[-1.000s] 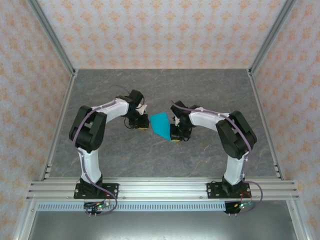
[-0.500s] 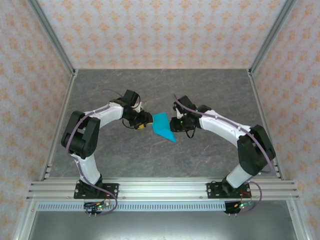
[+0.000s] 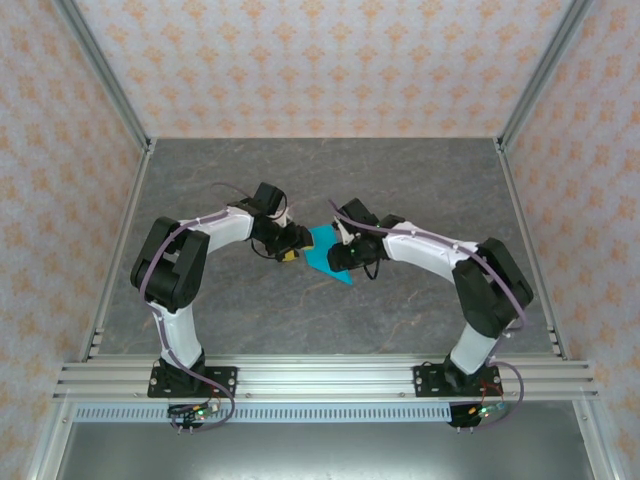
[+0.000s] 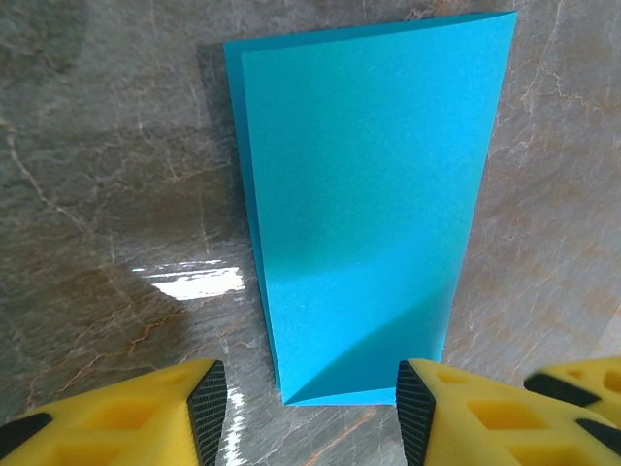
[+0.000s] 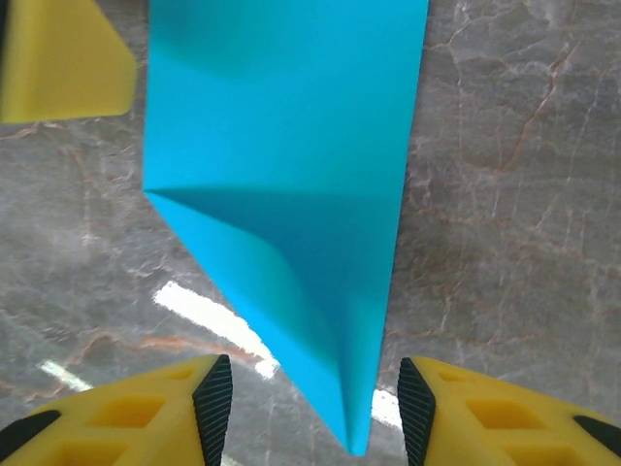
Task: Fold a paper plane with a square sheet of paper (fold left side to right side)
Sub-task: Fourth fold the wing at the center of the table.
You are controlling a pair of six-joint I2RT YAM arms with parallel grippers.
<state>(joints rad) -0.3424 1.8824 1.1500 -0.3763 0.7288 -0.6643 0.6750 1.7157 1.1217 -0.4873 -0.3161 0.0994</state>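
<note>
Paper (image 3: 320,250), cyan, folded: lies flat on the table (image 3: 400,180) at the centre of the top view, between the two claws, free of both.
- Layers: in the left wrist view, two layers, the lower one peeking out as a thin strip along the left edge. The halves look not quite flush.
- Shape: in the right wrist view, it narrows to a sharp tip at the bottom of the frame, and a diagonal flap crosses the lower half. Judged a part-made plane, with folds yet to come.

Left gripper (image 4: 306,408): bottom of its frame. The jaws stand apart, astride the paper's blunt end, with nothing pinched. Likely poised to pin or pick up that end.

Right gripper (image 5: 306,408): bottom of its frame. The jaws stand apart, the paper's tip lies between them, and there is no grip. Likely placed to take the pointed end.

Arrangement: in the top view the claws face each other across the paper, left of centre and right of centre. That probably lets one hold the paper down while the other folds.

Table: grey marbled, glossy, so thin paper may slide when pushed.
</note>
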